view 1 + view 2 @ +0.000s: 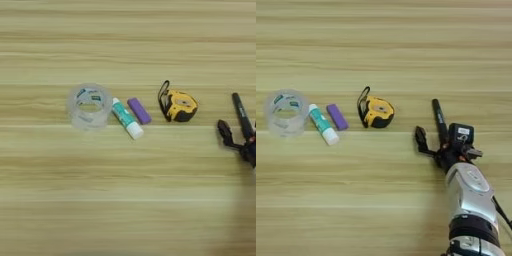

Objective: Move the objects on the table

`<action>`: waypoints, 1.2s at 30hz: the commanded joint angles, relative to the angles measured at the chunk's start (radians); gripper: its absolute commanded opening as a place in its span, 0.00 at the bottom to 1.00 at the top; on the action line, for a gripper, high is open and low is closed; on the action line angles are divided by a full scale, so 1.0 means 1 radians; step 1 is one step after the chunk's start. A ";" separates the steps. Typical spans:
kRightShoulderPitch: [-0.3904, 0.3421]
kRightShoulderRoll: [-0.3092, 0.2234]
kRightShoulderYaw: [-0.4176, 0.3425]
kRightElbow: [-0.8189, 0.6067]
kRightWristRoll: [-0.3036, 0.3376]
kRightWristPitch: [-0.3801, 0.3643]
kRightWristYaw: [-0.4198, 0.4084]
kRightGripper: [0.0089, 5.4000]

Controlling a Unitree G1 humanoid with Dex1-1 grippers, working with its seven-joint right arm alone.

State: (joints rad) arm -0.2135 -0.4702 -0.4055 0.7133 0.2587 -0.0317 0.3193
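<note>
Five small objects lie in a row on the wooden table (pixel 381 45). From left to right they are a clear tape roll (pixel 89 105), a white-teal glue stick (pixel 126 118), a short purple block (pixel 139 110), a yellow-black tape measure (pixel 377 111) with a black loop, and a black marker (pixel 439 120). My right gripper (pixel 439 133) reaches in from the bottom right and stands open at the marker's near end. Its left finger (pixel 420 137) is spread to the marker's left, apart from it. The marker lies flat, pointing away from me.
The silver forearm (pixel 471 200) covers the table's bottom right corner. Bare wood stretches behind the row and in front of it on the left.
</note>
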 commanded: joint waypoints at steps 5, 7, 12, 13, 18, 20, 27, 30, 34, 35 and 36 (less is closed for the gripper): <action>-0.038 -0.030 -0.002 0.002 0.003 0.005 0.013 0.73; -0.039 -0.031 -0.002 0.004 0.002 0.004 0.017 0.69; -0.041 -0.031 -0.003 0.008 0.001 0.000 0.019 0.56; -0.041 -0.031 -0.004 0.009 0.001 0.000 0.019 0.53; -0.043 -0.029 -0.003 0.010 0.001 -0.001 0.021 0.42; -0.043 -0.029 -0.003 0.010 0.001 -0.002 0.022 0.36; -0.032 -0.018 0.004 -0.032 0.004 0.001 0.031 0.21; -0.018 -0.007 0.011 -0.077 0.005 0.007 0.037 0.21; 0.000 0.010 0.022 -0.140 0.007 0.023 0.040 0.21; 0.007 0.016 0.026 -0.160 0.007 0.029 0.041 0.21; 0.013 0.021 0.031 -0.180 0.006 0.035 0.041 0.21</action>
State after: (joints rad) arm -0.1775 -0.4301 -0.3831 0.6122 0.2634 -0.0046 0.3605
